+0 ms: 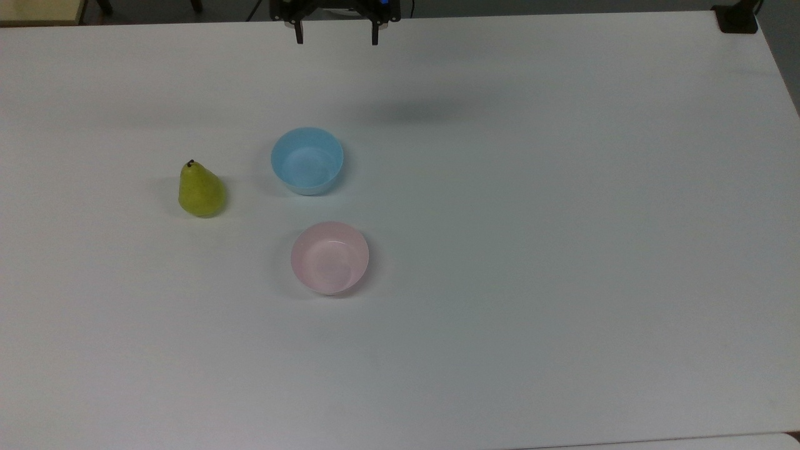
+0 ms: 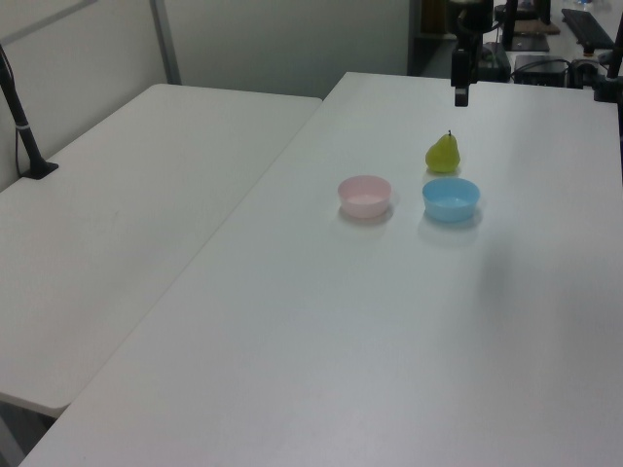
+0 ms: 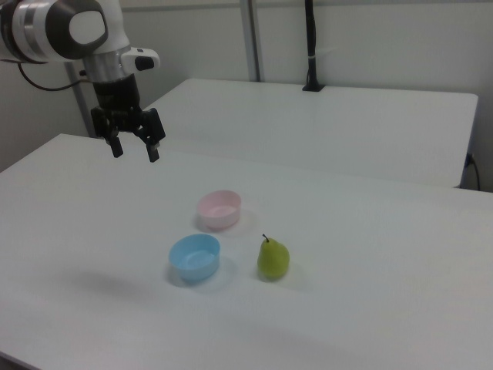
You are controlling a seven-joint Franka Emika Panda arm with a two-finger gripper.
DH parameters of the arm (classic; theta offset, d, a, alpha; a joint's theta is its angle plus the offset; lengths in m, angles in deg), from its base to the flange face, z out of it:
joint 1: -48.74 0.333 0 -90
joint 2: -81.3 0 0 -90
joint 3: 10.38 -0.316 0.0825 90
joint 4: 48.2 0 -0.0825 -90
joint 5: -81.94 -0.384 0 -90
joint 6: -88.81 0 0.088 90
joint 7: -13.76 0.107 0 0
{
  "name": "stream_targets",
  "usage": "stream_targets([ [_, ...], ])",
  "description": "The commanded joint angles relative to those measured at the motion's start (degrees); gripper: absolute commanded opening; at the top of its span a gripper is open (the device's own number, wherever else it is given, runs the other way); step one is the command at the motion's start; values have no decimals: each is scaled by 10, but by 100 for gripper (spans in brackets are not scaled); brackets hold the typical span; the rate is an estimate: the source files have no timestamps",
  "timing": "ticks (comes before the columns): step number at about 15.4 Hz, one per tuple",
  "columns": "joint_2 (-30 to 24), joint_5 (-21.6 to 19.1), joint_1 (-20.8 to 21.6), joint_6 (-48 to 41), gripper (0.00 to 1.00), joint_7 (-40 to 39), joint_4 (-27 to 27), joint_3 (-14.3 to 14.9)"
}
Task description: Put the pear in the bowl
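Yellow-green, the pear (image 1: 201, 190) is stood upright on the white bench (image 1: 562, 250), beside the blue bowl (image 1: 307, 160). The gripper (image 3: 133, 150) is held high with jaws released. The smooth pear may be toppled, or the blue bowl mistaken for the pink bowl (image 1: 329, 257).

A light blue bowl (image 1: 307, 160) stands upright and empty on the white counter (image 1: 562, 250), while a second white table (image 2: 146, 214) adjoins it along the left view's left, with a black post (image 3: 311, 46) mounted at that table's far edge in the right view
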Motion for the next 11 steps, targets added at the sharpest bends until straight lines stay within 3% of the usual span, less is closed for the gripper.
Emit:
stream_targets([
  [1,-13,-3,7,-6,100,4,11,7],
  [11,-10,-3,-9,-1,100,-11,9,14],
])
